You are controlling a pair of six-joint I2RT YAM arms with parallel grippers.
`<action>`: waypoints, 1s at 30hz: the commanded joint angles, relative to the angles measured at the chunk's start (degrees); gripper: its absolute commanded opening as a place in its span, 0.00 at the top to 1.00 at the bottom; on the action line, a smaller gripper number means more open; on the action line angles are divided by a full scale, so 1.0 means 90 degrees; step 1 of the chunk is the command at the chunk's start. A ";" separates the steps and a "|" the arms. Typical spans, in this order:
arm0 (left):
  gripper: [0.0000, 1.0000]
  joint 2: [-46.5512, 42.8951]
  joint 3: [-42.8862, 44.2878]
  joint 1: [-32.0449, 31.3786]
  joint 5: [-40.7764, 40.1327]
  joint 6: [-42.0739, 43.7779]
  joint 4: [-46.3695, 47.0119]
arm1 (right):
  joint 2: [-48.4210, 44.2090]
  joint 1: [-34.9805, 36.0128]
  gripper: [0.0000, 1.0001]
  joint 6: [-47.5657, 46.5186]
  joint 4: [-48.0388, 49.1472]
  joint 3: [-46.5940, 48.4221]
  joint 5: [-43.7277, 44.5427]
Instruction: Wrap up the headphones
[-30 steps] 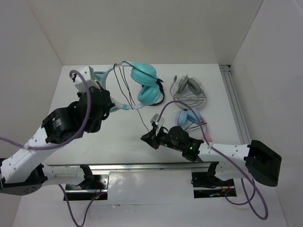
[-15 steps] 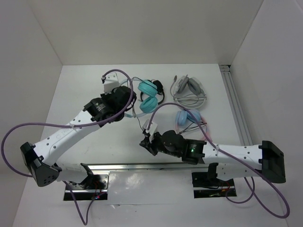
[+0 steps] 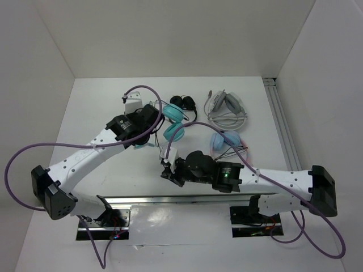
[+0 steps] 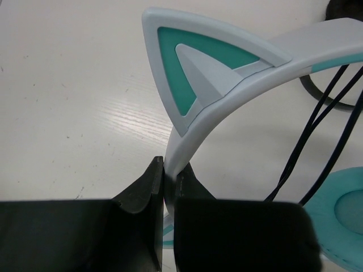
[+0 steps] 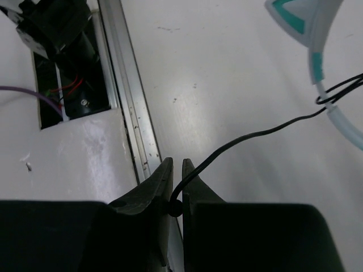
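The teal headphones hang above the table's middle, their ear cups side by side. My left gripper is shut on their white-and-teal headband, just below one cat ear. The thin black cable crosses the band in two strands near a teal ear cup. My right gripper is near the front edge, shut on the cable, which runs from between its jaws up to the headband. In the top view the cable between the two grippers shows against the white table.
Small black headphones lie just behind the teal pair. Grey-white headphones lie at the back right, and pink-and-blue ones lie by my right arm. A metal rail runs along the front edge, another along the right side.
My left arm has stretched out and brought the headphones lower, still above the table. My right gripper has moved left and towards the front edge with the cable.
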 commanded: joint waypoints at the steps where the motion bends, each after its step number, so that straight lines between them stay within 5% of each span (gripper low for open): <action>1: 1.00 0.0281 0.0309 0.0135 -0.0323 -0.0496 0.0018 | 0.0312 0.0061 1.00 -0.0178 0.0164 0.0256 -0.0792; 8: 1.00 0.0321 -0.0363 0.0077 0.0135 0.0079 0.0339 | 0.0226 0.0120 1.00 -0.0987 -0.1181 0.1007 -0.0285; 14: 1.00 -0.0313 -0.1302 -0.0051 0.1209 0.1506 0.1239 | 0.0080 0.0198 1.00 -0.1233 -0.2209 0.1721 0.0506; 20: 1.00 -0.0724 -0.1956 -0.1024 0.1756 0.1945 0.1239 | -0.0145 0.0325 1.00 -0.1233 -0.2598 0.1916 0.1288; 30: 1.00 -0.0587 -0.1577 -0.2393 0.2244 0.2804 0.0458 | -0.0058 0.0714 1.00 -0.1292 -0.3712 0.2737 0.2545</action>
